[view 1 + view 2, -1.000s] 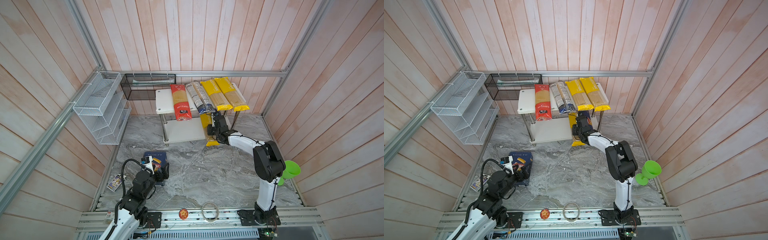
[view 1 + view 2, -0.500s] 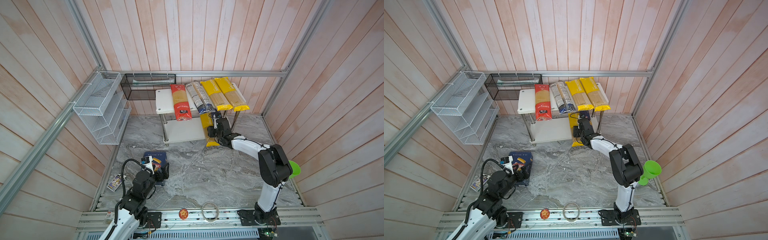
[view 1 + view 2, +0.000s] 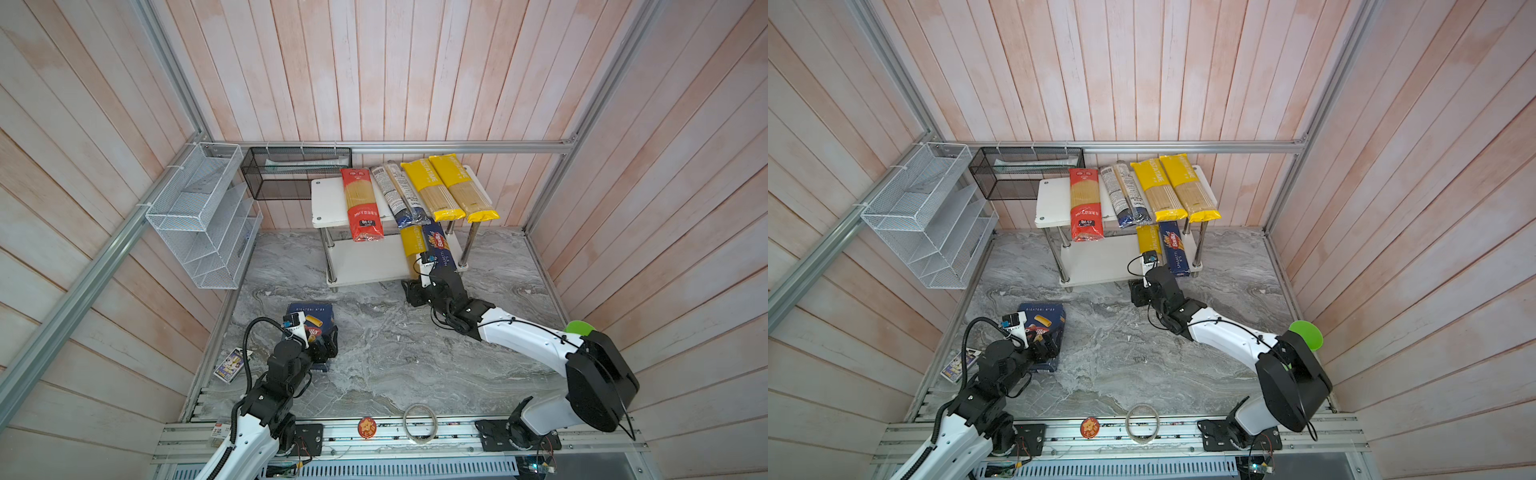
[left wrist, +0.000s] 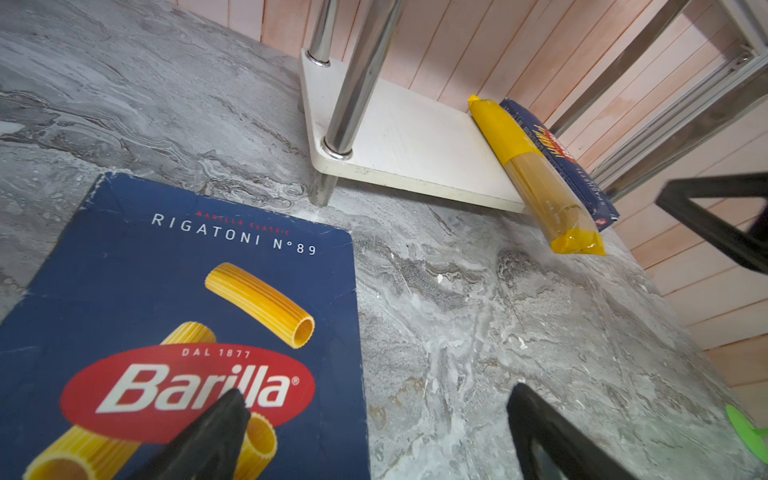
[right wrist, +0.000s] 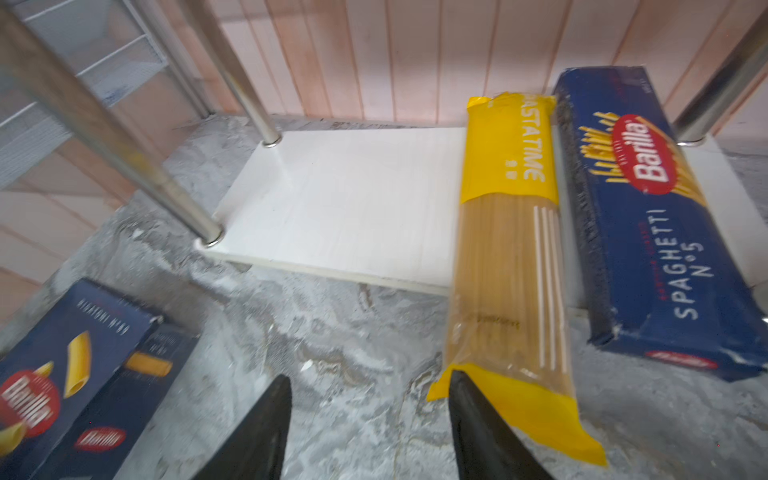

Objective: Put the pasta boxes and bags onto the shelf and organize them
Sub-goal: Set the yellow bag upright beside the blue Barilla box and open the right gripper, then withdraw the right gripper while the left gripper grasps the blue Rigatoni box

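Although both top views hide its jaws, the right wrist view shows the right gripper point(image 5: 370, 376) apart; the yellow-ended PASTATIME bag point(image 5: 511, 257) overhangs the shelf point(image 5: 340, 199) edge. Jaws of the left gripper point(image 4: 376, 390) stand apart.

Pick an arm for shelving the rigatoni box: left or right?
Left. The left gripper hangs over the rigatoni box, jaws open across its edge; the right gripper is off at the shelf.

Lighting even, bright and diffuse from overhead, shadows faint on the marble floor point(image 3: 386, 357); both top views sharp but bowed at their edges; my left wrist view crisp, my right motion-smeared; pale glare streaks the chrome posts point(image 4: 357, 75).
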Robot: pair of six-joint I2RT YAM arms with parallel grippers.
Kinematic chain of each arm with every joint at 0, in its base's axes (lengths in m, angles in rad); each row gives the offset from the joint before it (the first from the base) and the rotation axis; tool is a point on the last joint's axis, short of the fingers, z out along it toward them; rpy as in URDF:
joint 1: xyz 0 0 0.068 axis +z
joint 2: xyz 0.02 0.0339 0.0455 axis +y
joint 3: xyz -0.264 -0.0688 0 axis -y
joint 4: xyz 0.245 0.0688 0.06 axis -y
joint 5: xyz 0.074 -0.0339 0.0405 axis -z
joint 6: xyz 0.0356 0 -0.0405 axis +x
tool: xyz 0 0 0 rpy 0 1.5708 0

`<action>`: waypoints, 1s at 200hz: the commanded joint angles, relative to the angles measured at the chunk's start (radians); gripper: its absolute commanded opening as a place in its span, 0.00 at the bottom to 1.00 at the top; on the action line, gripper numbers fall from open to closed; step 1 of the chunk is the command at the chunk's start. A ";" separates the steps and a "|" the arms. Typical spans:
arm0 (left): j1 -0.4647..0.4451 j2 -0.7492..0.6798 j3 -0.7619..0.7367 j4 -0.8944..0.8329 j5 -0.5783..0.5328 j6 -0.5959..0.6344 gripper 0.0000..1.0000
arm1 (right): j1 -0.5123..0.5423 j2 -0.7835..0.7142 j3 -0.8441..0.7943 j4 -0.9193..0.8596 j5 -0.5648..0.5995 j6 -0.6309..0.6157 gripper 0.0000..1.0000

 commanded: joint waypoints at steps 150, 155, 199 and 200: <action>0.394 0.330 0.314 -0.255 -0.014 -0.064 1.00 | 0.210 -0.394 -0.381 0.041 -0.275 0.079 0.66; 0.397 0.344 0.309 -0.245 -0.007 -0.066 1.00 | 0.210 -0.403 -0.387 0.041 -0.276 0.082 0.66; 0.397 0.448 0.271 -0.154 0.063 -0.093 1.00 | 0.210 -0.479 -0.411 0.017 -0.258 0.105 0.66; 0.397 0.449 0.271 -0.153 0.063 -0.093 1.00 | 0.210 -0.482 -0.412 0.015 -0.257 0.105 0.66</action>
